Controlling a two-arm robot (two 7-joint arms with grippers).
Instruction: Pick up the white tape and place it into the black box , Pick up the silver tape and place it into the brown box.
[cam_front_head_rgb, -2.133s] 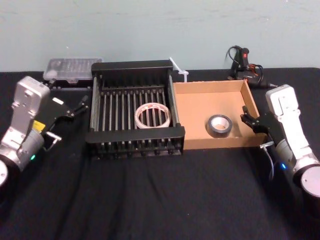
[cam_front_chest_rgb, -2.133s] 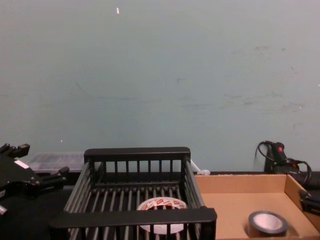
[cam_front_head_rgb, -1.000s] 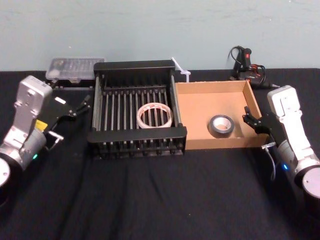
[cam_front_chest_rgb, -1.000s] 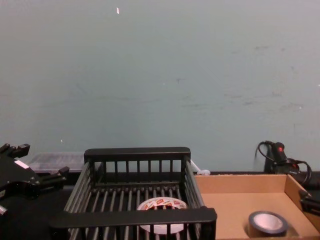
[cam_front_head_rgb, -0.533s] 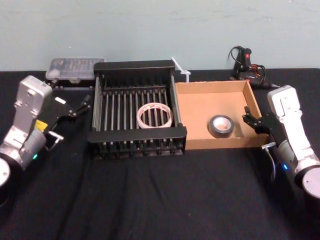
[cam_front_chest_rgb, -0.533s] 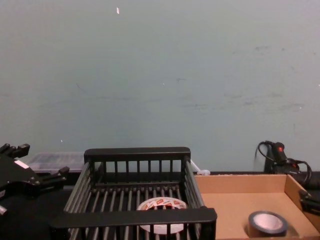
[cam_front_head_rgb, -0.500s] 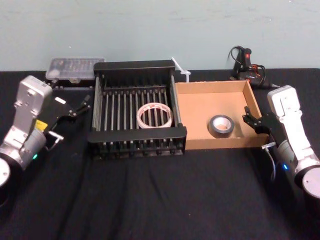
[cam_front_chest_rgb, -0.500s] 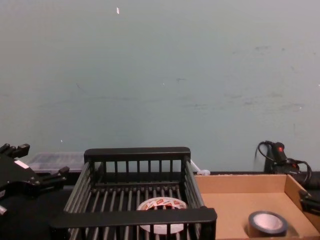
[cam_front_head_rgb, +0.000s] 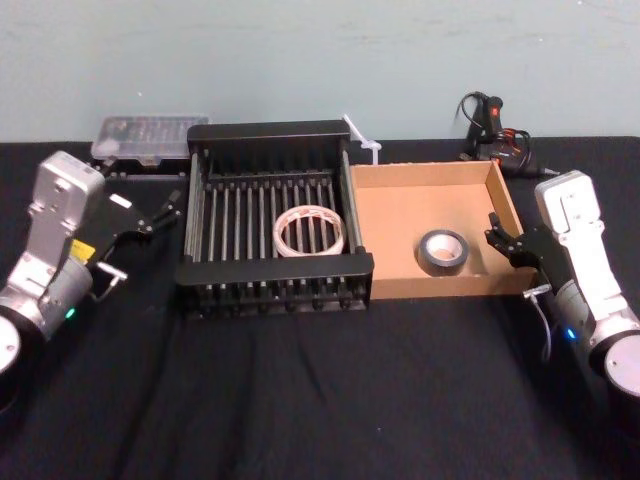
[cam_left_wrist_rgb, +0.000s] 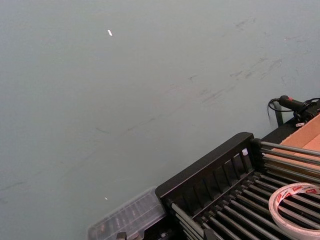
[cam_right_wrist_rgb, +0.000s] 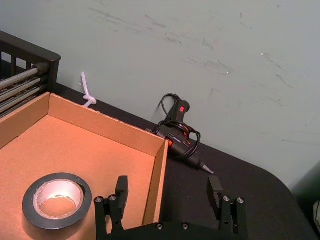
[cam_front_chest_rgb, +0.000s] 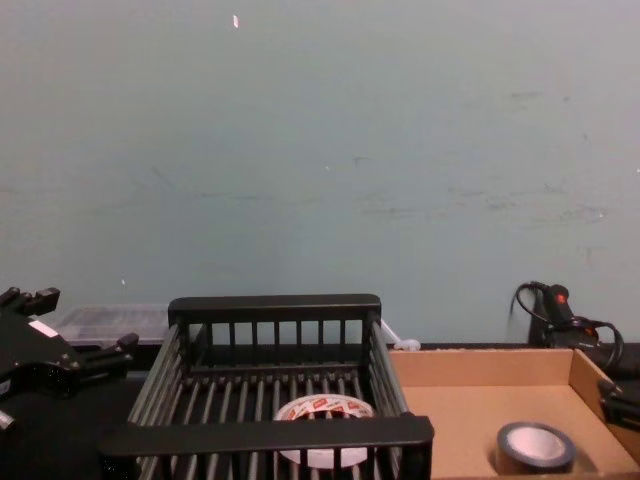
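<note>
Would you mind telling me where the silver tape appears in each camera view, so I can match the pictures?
Head view: the silver tape lies flat in the brown box, right of centre.
Chest view: the roll sits at the lower right, inside the box.
Right wrist view: the roll is at the lower left, on the box floor.
Left wrist view: not in it.
Shared landmark: the black glue gun behind the box's far right corner.

Silver arms w/ black hands: left hand, right hand.
</note>
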